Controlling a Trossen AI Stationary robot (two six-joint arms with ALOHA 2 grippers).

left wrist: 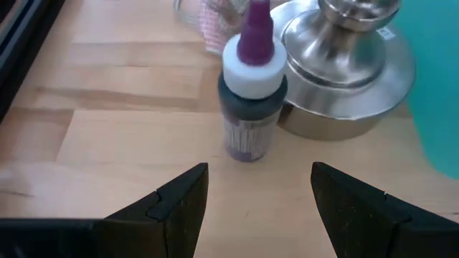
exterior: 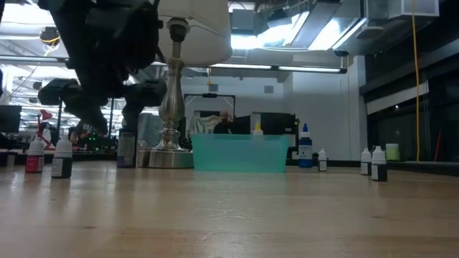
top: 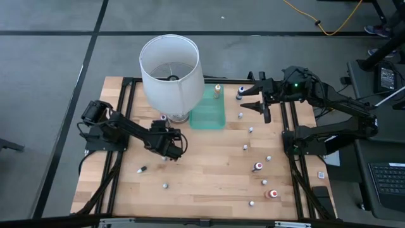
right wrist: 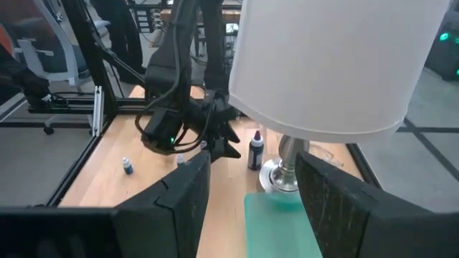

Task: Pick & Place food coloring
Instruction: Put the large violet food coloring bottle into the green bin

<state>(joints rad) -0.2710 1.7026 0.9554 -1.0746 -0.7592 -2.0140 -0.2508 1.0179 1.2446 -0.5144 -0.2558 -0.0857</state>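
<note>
Many tiny white-capped food coloring bottles [top: 257, 166] scattered upright over the wooden table [top: 202, 177], one dark purple-tipped bottle [left wrist: 250, 100] just ahead of the left gripper [left wrist: 258, 197], fingers apart and empty: probably light, rigid, slick, tippy, best pinched mid-body below the cap.

Food coloring bottles [top: 257, 167] scattered mostly right half of frame, upright, white caps; one lies tipped [top: 141, 170] at lower left.

The lampshade [top: 171, 69] is white and its base [left wrist: 344, 79] silver. The tray [top: 208, 112] is translucent green on a pale wooden tabletop [top: 209, 171]. One dark bottle [left wrist: 250, 86] has a white collar and purple tip.
</note>
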